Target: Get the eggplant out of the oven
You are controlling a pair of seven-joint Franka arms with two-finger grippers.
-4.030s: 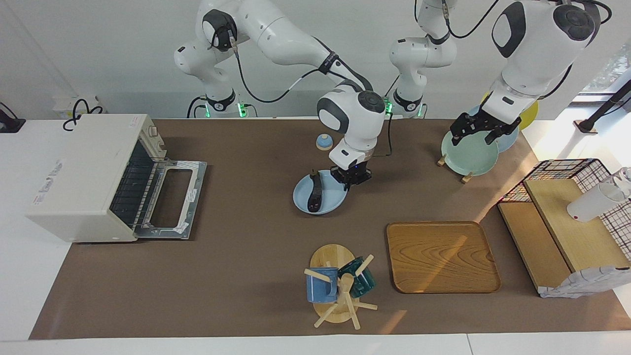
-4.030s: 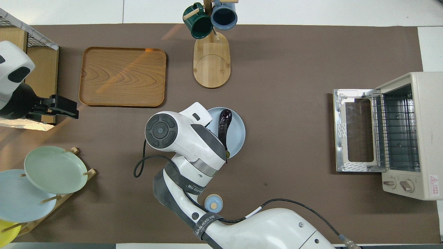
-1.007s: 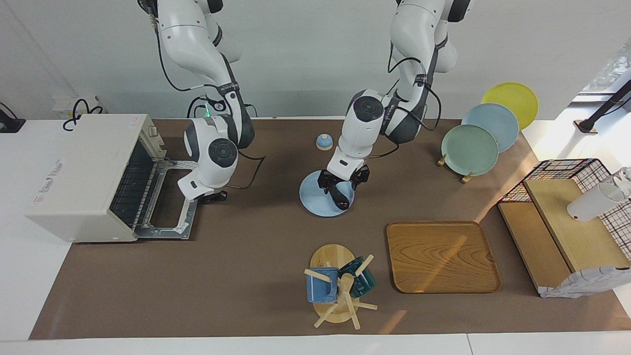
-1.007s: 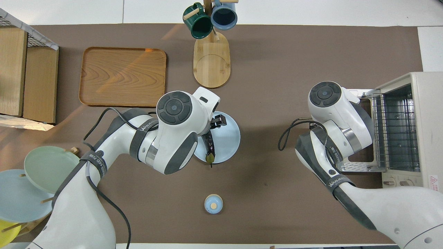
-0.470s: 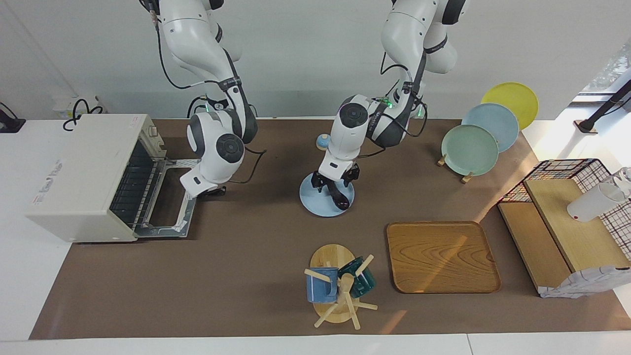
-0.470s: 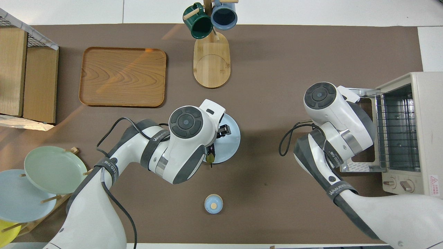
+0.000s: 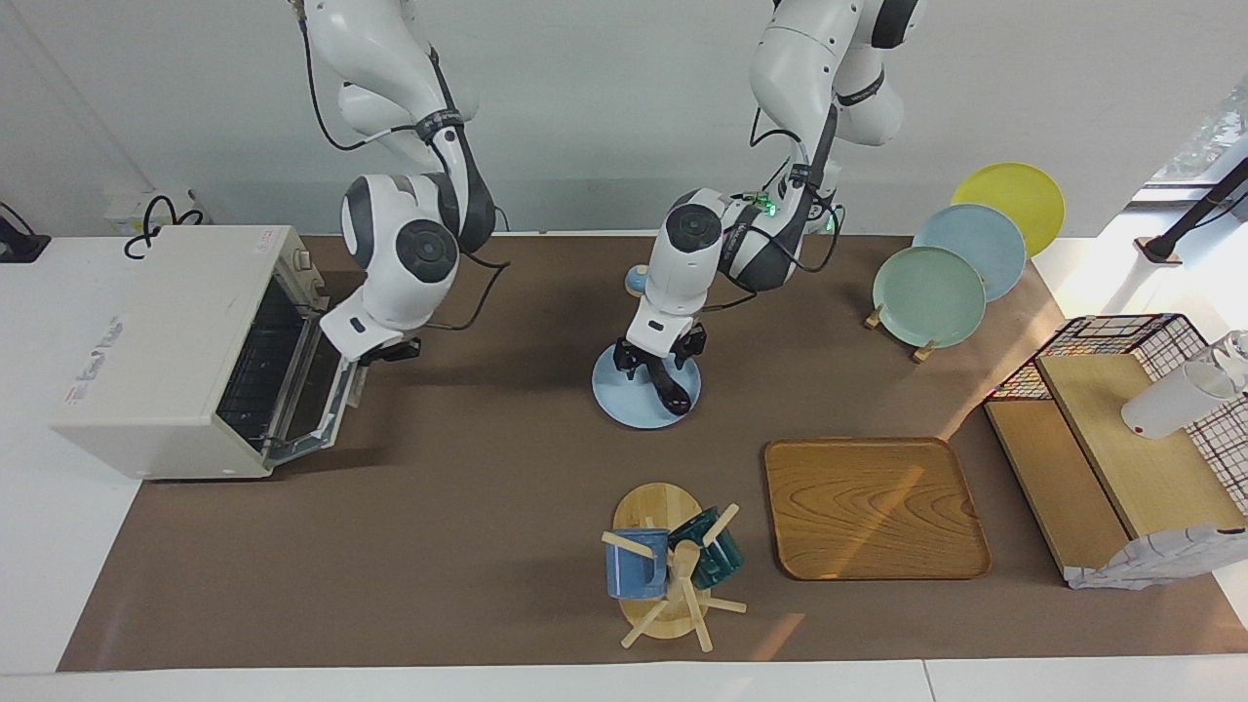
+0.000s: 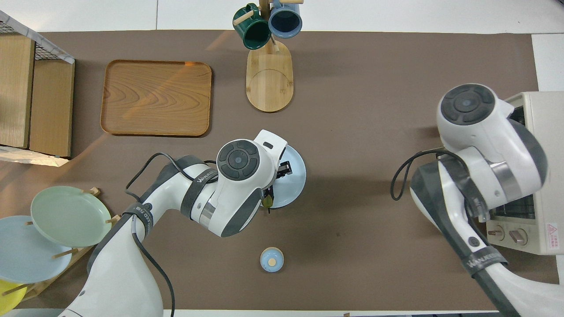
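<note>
The eggplant [image 7: 673, 388] lies outside the oven on a pale blue plate [image 7: 619, 400] at the middle of the table. It also shows in the overhead view [image 8: 267, 197], partly under the left wrist. My left gripper [image 7: 663, 363] is low over the plate, right above the eggplant's upper end. The cream oven [image 7: 156, 351] stands at the right arm's end of the table. Its glass door [image 7: 317, 385] is tilted about halfway up. My right gripper [image 7: 388, 351] is at the door's free edge. In the overhead view the right arm hides the door.
A mug tree [image 7: 668, 565] and a wooden tray [image 7: 873, 507] lie farther from the robots than the plate. A small blue bell [image 7: 639, 281] sits nearer to them. A plate stand [image 7: 931, 297] and a wire rack with wooden shelves [image 7: 1111, 439] are at the left arm's end.
The right gripper has risen and moved toward the oven, and the door has swung from flat open to about halfway up. The left gripper has moved down and across to the plate, and the eggplant has shifted toward the plate stand.
</note>
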